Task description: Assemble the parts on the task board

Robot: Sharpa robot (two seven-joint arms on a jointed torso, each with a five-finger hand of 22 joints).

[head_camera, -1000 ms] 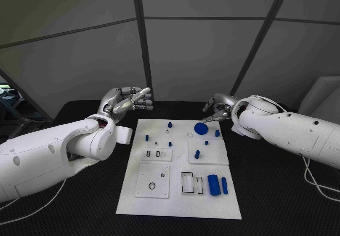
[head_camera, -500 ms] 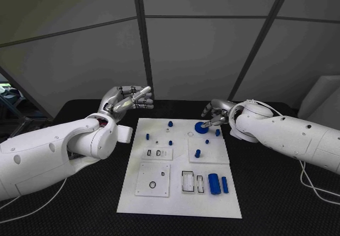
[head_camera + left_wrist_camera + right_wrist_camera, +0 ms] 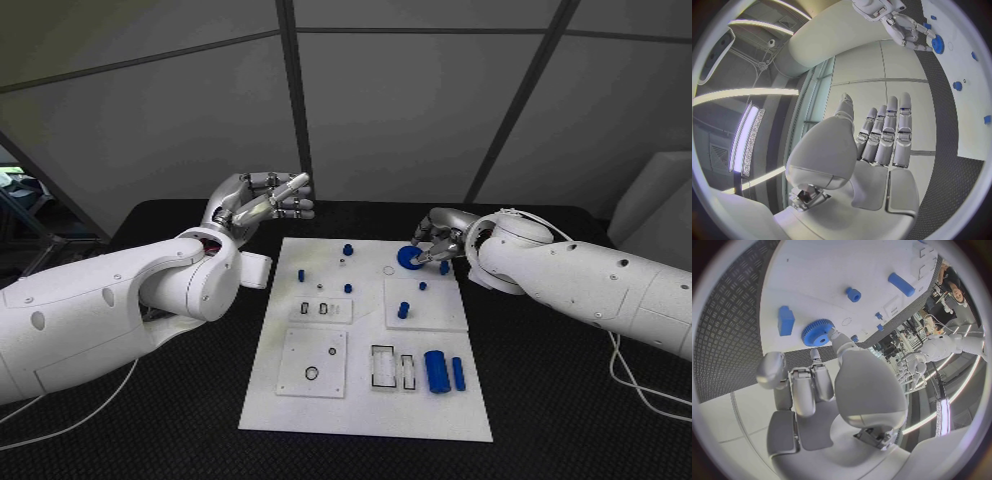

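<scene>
Lowered onto the blue gear (image 3: pixel 410 259), right robot hand (image 3: pixel 437 236) touches it (right wrist view: fingertip contact); left robot hand (image 3: pixel 264 203) spread.

A robotics lab — grey partition panels (image 3: pixel 404 100) wall in a black table (image 3: pixel 548 330), with ceiling strip lights (image 3: pixel 748 140) above.

The silver many-fingered left hand (image 3: pixel 267 203) is raised, fingers (image 3: pixel 887 132) straight and empty. The silver right hand (image 3: pixel 436 240) reaches down, fingers (image 3: pixel 837 340) part-curled.
</scene>
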